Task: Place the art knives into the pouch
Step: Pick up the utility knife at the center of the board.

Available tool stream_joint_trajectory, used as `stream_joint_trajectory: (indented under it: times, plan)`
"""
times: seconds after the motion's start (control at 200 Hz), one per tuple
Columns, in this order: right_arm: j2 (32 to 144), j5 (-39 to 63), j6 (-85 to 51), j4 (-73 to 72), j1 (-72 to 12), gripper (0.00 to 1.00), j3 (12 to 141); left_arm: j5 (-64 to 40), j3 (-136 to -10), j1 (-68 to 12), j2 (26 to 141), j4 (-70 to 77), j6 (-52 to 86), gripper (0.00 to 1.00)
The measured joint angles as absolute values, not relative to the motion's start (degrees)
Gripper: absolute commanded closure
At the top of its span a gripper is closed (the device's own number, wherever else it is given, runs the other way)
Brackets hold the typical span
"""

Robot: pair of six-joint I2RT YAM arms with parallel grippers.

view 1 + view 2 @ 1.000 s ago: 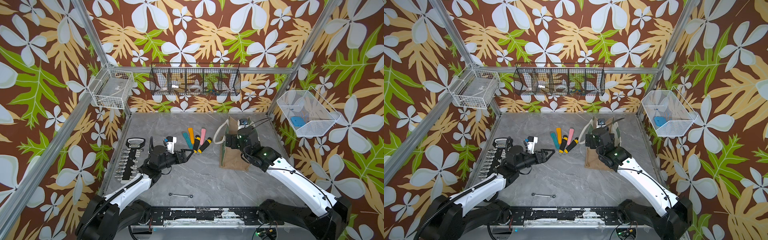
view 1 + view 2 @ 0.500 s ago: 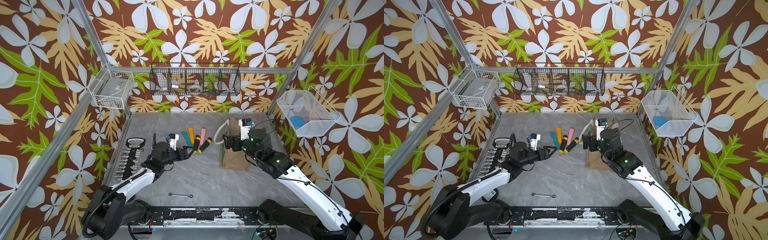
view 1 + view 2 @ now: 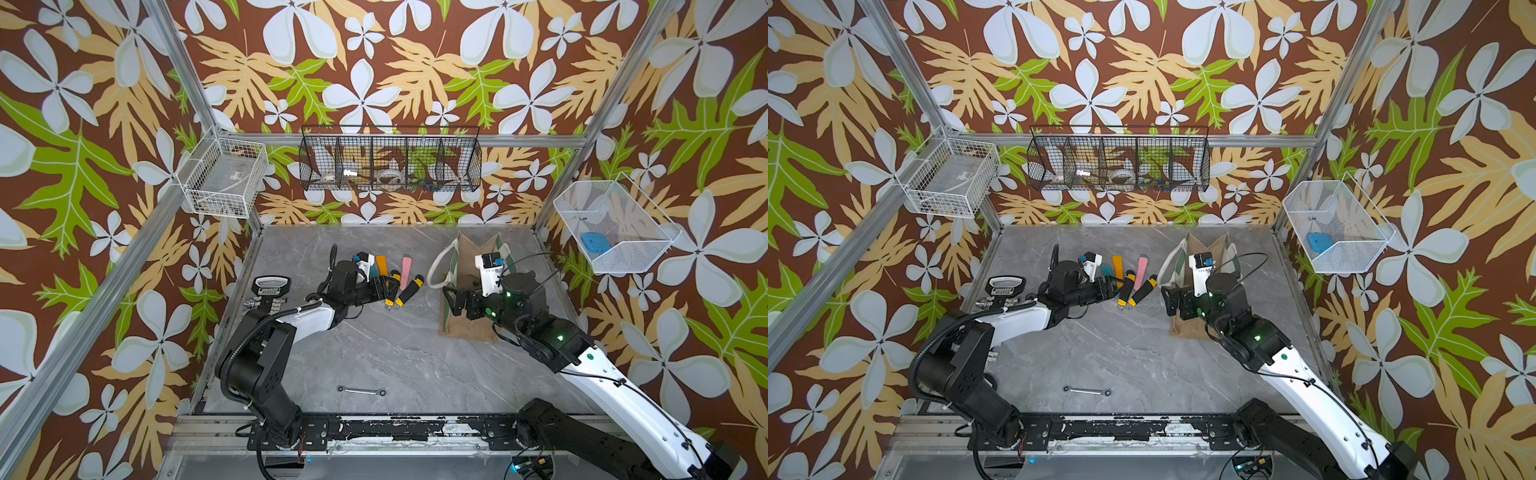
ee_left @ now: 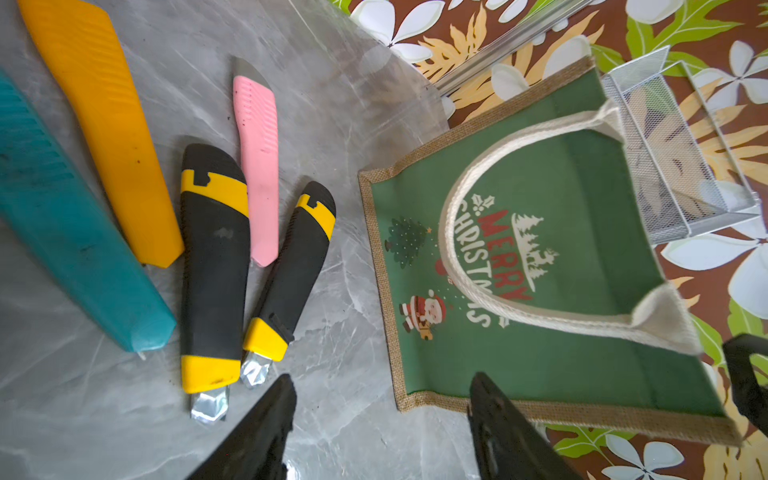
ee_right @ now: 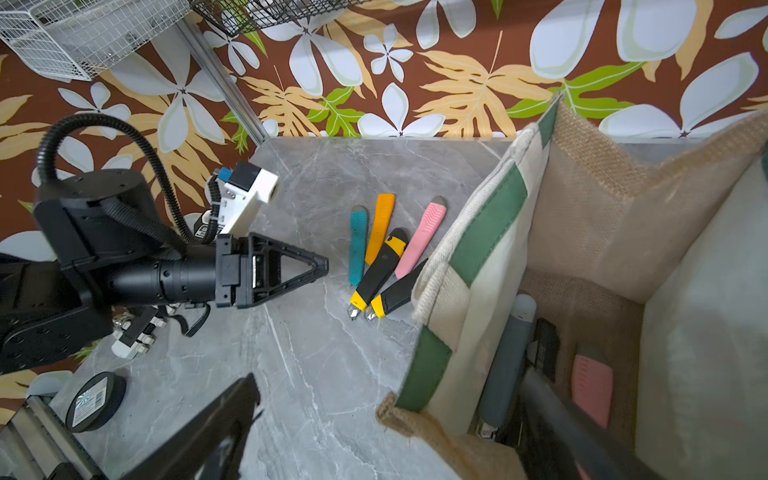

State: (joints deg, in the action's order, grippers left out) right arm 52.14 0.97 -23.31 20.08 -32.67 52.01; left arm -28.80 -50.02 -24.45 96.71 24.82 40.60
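At 9 o'clock on the grey table (image 3: 374, 349), flat by the edge: socket rack (image 3: 269, 291)

Just inward of it, left gripper (image 4: 382, 380) low over the table, fingers (image 4: 266, 428) apart with nothing between them, tips aimed toward 3 o'clock and just short of the nearest blade ends

Toward 12 o'clock from the centre, 5 knives fanned on the bare table, none gripped:
- teal knife (image 4: 75, 249)
- orange knife (image 4: 112, 137)
- large black-and-yellow knife (image 4: 214, 266)
- pink knife (image 4: 257, 174)
- small black-and-yellow knife (image 4: 293, 266)

Short blade tips showing on the 2 black-and-yellow ones, lying side by side, with the pink one tucked between their far ends

At 6 o'clock, alone and well apart from the rest: small wrench (image 3: 361, 390)

At 2 o'clock, upright with mouth open: pouch (image 4: 561, 374), green Christmas panel facing 9 o'clock, white rope handle (image 4: 457, 232) drooping over that panel

Inside it, in the right wrist view: grey knife (image 5: 505, 365) and second pink knife (image 5: 592, 386) on the bottom, with a black thing between them too unclear to name

Right gripper (image 5: 386, 378) at the pouch's mouth, spread wide and clamping nothing, 1 finger outside the striped wall and the other inside

At 3 o'clock, hung on the side wall: white mesh basket (image 3: 615, 224) with a blue thing (image 3: 592, 243) in it
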Motion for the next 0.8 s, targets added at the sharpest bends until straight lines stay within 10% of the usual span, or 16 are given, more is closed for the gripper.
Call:
stream_joint_trajectory:
  times: [0.801]
  plan:
    - [47.0, -2.1, -24.0, 21.2, -32.7, 0.04, 47.1, -21.8, -66.7, -26.5, 114.9, 13.6, 35.7, 0.44]
